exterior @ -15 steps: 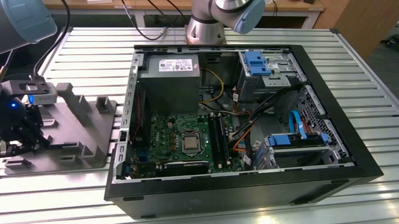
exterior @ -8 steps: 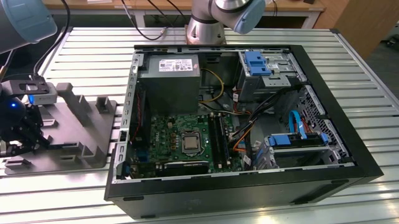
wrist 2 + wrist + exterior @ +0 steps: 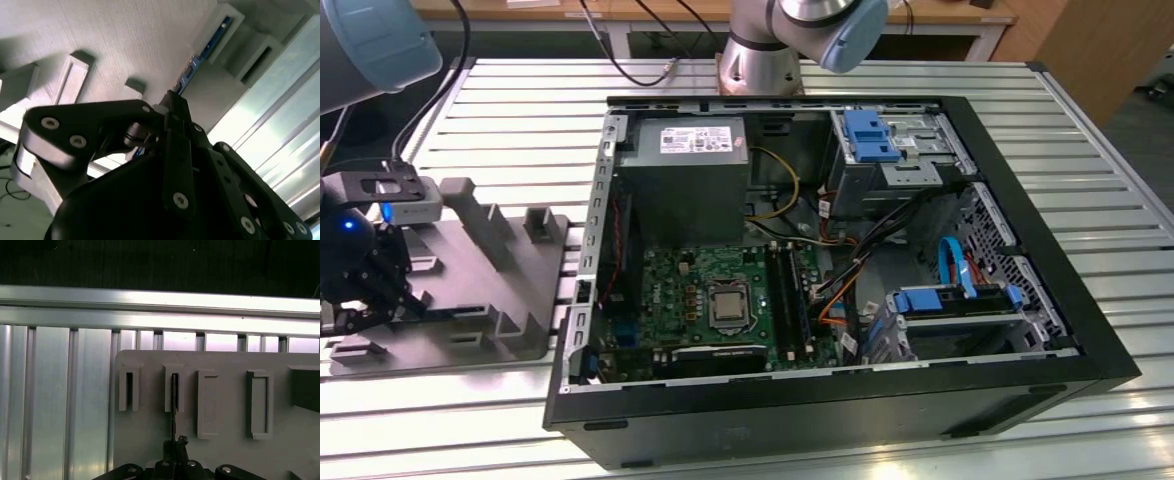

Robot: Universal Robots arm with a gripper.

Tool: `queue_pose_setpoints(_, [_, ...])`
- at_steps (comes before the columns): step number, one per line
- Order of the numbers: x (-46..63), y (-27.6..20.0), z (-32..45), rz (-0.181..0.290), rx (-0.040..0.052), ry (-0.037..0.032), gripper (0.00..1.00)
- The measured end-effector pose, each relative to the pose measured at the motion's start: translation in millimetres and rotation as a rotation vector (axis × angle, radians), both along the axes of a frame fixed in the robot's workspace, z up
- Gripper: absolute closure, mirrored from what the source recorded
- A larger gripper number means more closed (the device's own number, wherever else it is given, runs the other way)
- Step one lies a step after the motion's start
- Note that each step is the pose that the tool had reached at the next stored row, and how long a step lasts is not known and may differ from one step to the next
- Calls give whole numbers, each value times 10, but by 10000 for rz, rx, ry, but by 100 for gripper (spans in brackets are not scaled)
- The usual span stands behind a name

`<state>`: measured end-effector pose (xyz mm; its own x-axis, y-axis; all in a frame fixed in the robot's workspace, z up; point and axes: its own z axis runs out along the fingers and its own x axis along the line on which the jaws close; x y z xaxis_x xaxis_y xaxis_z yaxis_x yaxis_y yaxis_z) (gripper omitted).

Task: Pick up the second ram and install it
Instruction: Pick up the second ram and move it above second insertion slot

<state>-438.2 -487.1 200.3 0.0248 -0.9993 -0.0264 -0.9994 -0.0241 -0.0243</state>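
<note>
The second ram (image 3: 173, 400) is a thin dark strip seen edge-on, standing in a slot of the grey holder (image 3: 225, 405). In the second wrist view the second ram (image 3: 202, 52) shows a blue edge running from the fingertips to the holder's slotted block. My gripper (image 3: 175, 446) is shut on the near end of the strip, and in the second wrist view the gripper (image 3: 172, 102) has its black fingers pressed together there. In the exterior view the gripper (image 3: 367, 285) hangs over the grey holder (image 3: 480, 270) at the exterior view's left, outside the computer case.
The open black computer case (image 3: 1014, 300) lies on the slatted metal table (image 3: 494, 110). Inside are the motherboard's CPU socket (image 3: 727, 305), dark memory slots (image 3: 785, 285), a grey power supply (image 3: 680, 170) and loose cables (image 3: 847, 270). The holder has further slots (image 3: 259, 405).
</note>
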Motion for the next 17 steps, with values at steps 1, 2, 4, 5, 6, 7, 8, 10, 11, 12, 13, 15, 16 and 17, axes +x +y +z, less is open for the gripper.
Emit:
queue_pose_setpoints(1, [0,0,1,0,0,0,89])
queue_pose_setpoints(2, [0,0,1,0,-1,1,89])
queue_pose_setpoints(4, [0,0,2,0,-1,1,89])
queue_pose_setpoints(5, [0,0,2,0,0,0,89])
queue_pose_setpoints(6, [0,0,2,0,0,0,89])
queue_pose_setpoints(7, [0,0,2,-49,0,1,89])
queue_pose_setpoints(8, [0,0,2,-133,0,2,89])
queue_pose_setpoints(10, [0,0,2,-146,-1,1,89])
queue_pose_setpoints(11, [0,0,2,-146,-1,1,89])
queue_pose_setpoints(12, [0,0,2,-147,-1,1,89])
queue_pose_setpoints(13, [0,0,2,-146,-1,1,89])
queue_pose_setpoints(15, [0,0,16,-147,-5,6,89])
queue_pose_setpoints(16, [0,0,24,-147,-3,3,89])
queue_pose_setpoints(17, [0,0,27,-147,0,0,89])
